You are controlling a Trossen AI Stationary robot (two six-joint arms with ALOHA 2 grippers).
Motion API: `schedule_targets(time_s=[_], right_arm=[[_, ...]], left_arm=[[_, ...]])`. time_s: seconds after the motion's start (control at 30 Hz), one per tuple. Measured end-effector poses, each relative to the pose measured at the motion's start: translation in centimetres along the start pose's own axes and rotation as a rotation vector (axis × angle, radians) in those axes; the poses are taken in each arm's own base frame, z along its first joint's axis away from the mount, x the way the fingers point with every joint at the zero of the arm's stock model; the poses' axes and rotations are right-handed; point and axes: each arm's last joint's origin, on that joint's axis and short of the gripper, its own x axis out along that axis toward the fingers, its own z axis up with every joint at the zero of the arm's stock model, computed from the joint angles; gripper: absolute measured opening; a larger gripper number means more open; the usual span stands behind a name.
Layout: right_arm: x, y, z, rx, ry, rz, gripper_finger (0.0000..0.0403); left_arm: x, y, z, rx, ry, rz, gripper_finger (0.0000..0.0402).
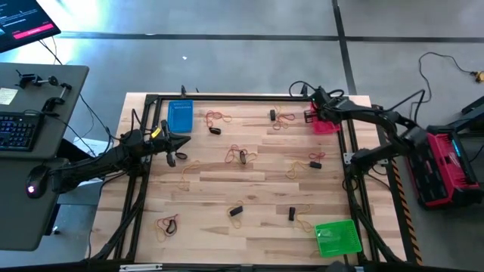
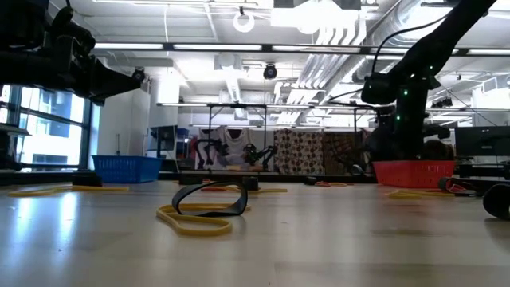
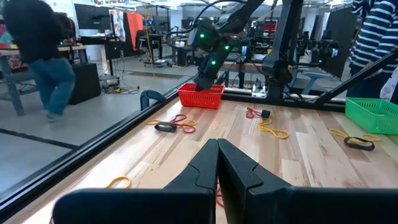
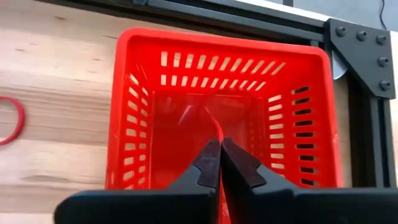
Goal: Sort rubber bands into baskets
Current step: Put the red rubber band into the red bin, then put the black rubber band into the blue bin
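R gripper (image 4: 220, 144) hangs over red basket (image 4: 143, 93) at table's 1 o'clock, fingers together, pinching a red band (image 4: 208, 119) – prob. for the drop. L gripper (image 3: 217, 149) together, empty, 9 o'clock. Rubber bands (image 1: 240, 155) scattered mid-table; blue basket (image 1: 180, 117) 11, green basket (image 1: 338, 239) 5.

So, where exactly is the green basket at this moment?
In the high view, the green basket sits at the table's near right corner, beside the frame's right rail. A yellow rubber band lies just left of it, and neither gripper is close.
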Motion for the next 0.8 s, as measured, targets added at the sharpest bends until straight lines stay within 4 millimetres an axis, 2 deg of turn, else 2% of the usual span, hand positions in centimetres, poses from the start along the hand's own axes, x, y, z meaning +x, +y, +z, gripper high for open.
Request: schedule_targets(time_s=[0.37, 0.7, 0.8], right_arm=[[0.52, -0.01, 0.11, 0.019, 0.017, 0.008, 0.0011], [0.15, 0.0, 0.47, 0.04, 0.032, 0.008, 0.012], [-0.28, -0.01, 0.82, -0.01, 0.05, 0.001, 0.0134]], left_arm=[[0.0, 0.0, 0.0, 0.0, 0.0, 0.0, 0.0], [0.0, 0.0, 0.01, -0.001, -0.001, 0.0, 0.0], [0.0, 0.0, 0.01, -0.016, -0.001, 0.0, 0.0]])
